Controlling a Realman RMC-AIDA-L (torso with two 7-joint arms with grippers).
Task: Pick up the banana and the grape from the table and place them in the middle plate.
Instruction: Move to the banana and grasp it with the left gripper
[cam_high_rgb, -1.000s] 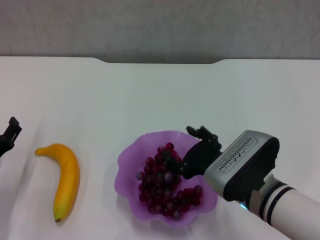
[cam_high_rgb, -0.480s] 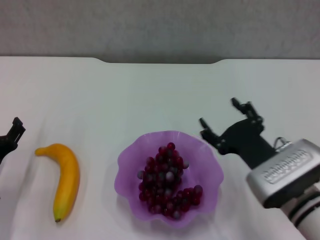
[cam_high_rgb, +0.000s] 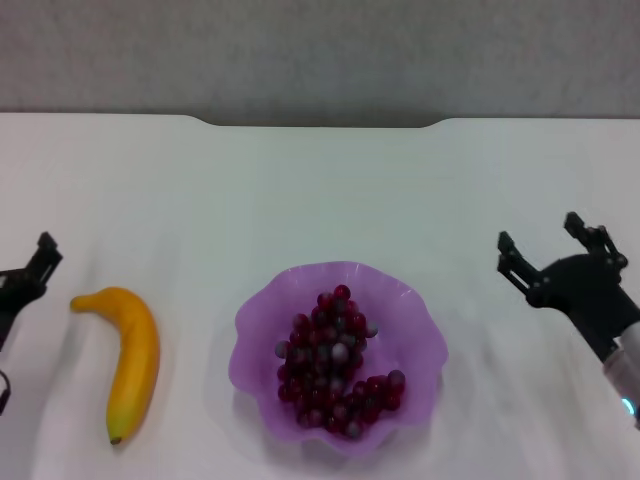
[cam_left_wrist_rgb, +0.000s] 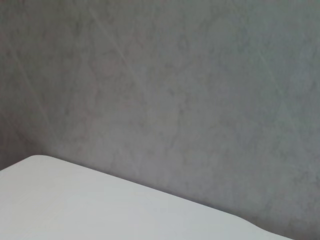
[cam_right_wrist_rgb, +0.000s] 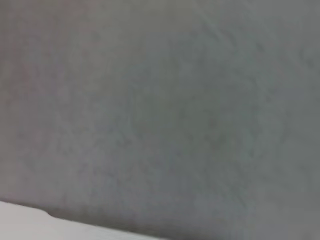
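The grape bunch (cam_high_rgb: 335, 362), dark red-purple, lies inside the purple scalloped middle plate (cam_high_rgb: 262, 310) at the front centre of the white table (cam_high_rgb: 300, 190). The yellow-orange banana (cam_high_rgb: 130, 360) lies on the table left of the plate, dark tip toward the front. My right gripper (cam_high_rgb: 545, 242) is open and empty, raised to the right of the plate and apart from it. My left gripper (cam_high_rgb: 30, 270) shows only partly at the left edge, just left of the banana's stem end. Both wrist views show only grey wall and a strip of table.
The table's far edge has a shallow notch (cam_high_rgb: 320, 122) with a grey wall behind it. No other objects stand on the table.
My right gripper has let go of the grape bunch in the plate, opened, and drawn back up and to the right. The left gripper has crept slightly toward the banana.
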